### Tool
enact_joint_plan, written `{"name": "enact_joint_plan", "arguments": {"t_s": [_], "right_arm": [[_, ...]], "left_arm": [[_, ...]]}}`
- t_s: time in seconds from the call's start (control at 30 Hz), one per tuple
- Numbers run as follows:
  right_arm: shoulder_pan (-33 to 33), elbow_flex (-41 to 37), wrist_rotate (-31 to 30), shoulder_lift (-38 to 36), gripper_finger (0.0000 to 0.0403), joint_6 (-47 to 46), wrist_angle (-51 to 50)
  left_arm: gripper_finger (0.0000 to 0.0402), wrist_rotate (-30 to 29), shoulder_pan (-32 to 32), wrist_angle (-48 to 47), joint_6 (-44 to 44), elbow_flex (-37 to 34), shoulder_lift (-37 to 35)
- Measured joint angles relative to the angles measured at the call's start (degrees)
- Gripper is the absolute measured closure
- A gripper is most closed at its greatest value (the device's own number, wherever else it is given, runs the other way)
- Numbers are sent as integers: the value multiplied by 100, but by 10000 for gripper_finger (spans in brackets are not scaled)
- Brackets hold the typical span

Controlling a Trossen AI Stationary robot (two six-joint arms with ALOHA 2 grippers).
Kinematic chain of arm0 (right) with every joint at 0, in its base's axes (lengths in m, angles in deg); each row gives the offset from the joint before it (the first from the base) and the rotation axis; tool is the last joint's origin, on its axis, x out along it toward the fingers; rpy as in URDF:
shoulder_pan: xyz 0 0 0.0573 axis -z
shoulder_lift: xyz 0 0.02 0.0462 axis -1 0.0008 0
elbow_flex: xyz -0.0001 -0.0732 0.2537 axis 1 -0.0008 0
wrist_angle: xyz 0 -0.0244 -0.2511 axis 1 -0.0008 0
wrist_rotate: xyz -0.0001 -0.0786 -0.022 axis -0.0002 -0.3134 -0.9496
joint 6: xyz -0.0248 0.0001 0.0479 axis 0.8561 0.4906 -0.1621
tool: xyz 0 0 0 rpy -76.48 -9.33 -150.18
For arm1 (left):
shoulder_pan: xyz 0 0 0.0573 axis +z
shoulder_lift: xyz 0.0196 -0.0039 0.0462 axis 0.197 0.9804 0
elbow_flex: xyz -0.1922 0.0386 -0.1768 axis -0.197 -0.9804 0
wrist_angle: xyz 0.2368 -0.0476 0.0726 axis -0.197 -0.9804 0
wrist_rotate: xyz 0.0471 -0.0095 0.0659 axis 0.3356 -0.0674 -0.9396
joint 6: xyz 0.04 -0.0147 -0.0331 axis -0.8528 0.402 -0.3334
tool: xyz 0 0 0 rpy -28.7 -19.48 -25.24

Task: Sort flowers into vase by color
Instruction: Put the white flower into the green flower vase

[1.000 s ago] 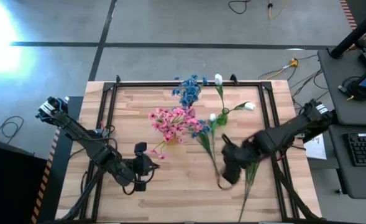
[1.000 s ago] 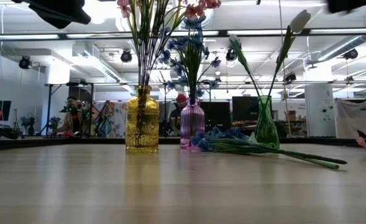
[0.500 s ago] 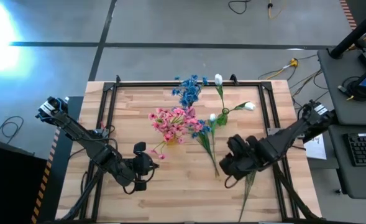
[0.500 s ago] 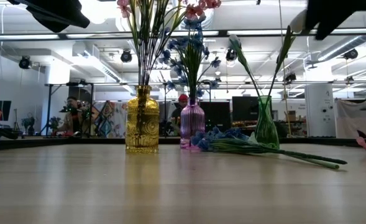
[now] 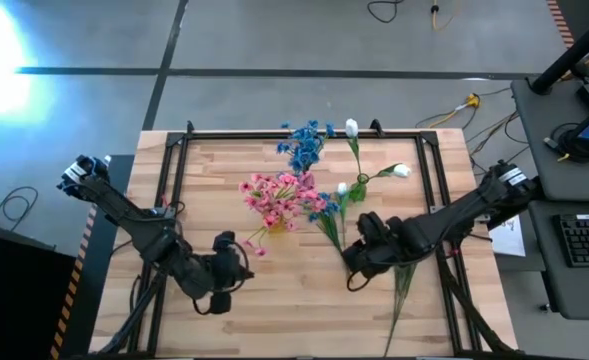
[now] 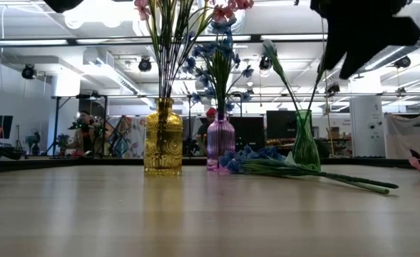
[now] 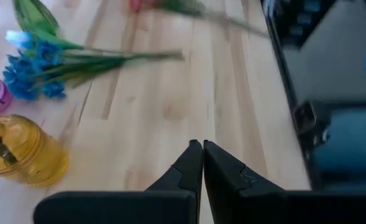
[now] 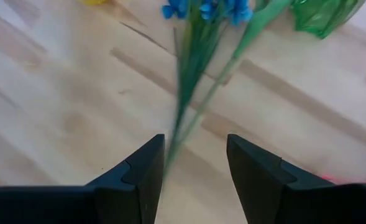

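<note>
Pale wooden table (image 5: pixel 274 290) under workshop lights: the right gripper (image 8: pixel 194 163) hovers half open, empty, over the blue flower spray (image 8: pixel 198 68) lying beside the green vase (image 6: pixel 306 146). Left gripper (image 7: pixel 202 163), closed, waits near the yellow vase (image 7: pixel 22 151).

Yellow vase (image 6: pixel 163 139), purple vase (image 6: pixel 220 141), green vase (image 6: pixel 306 141)

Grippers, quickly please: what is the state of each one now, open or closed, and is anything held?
Left gripper: closed, holding nothing.
Right gripper: open, above the blue flower stems, not holding them.
</note>
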Motion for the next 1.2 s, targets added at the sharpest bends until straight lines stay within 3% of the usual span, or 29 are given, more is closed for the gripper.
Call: {"name": "enact_joint_plan", "arguments": {"t_s": [0.27, 0.53, 0.87, 1.2], "right_arm": [[99, -935, -511, 2, 254, 55, 539], [506, -1755, -766, 4, 268, 292, 2234], [1085, -2046, -807, 4, 273, 887, 2909], [1090, -2060, -1241, 92, 275, 1010, 3144]], "left_arm": [[401, -611, -372, 254, 167, -135, 309], [401, -642, -409, 265, 471, -76, 500], [401, -829, -407, 255, 477, -76, 684], [401, -803, -407, 151, 540, -77, 690]]}}
